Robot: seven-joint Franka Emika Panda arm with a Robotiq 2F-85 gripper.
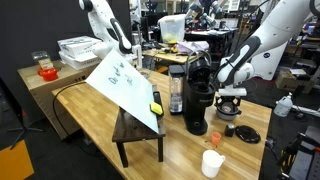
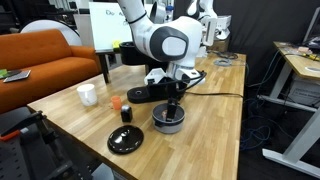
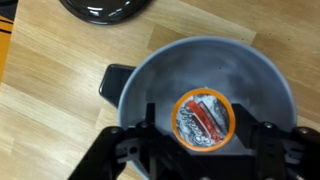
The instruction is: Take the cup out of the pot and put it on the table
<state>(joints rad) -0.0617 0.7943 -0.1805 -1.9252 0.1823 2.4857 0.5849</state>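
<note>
Open end effector (image 2: pixel 175 104) is hovering over a small round cup with an orange rim (image 3: pixel 203 120), which is sitting inside the shallow silver-grey metal pot (image 3: pixel 150 85).
The pot is sitting near the right end of the light-brown wooden worktop (image 2: pixel 215 110), close to a corner. The fingers are spreading wide and holding nothing. The cup is looking small, light and thin, so it is probably squashing easily; pinching gently across its rim is looking best. A label with red print is showing, and the scribbles on the white board (image 1: pixel 125 80) are too small to read.
</note>
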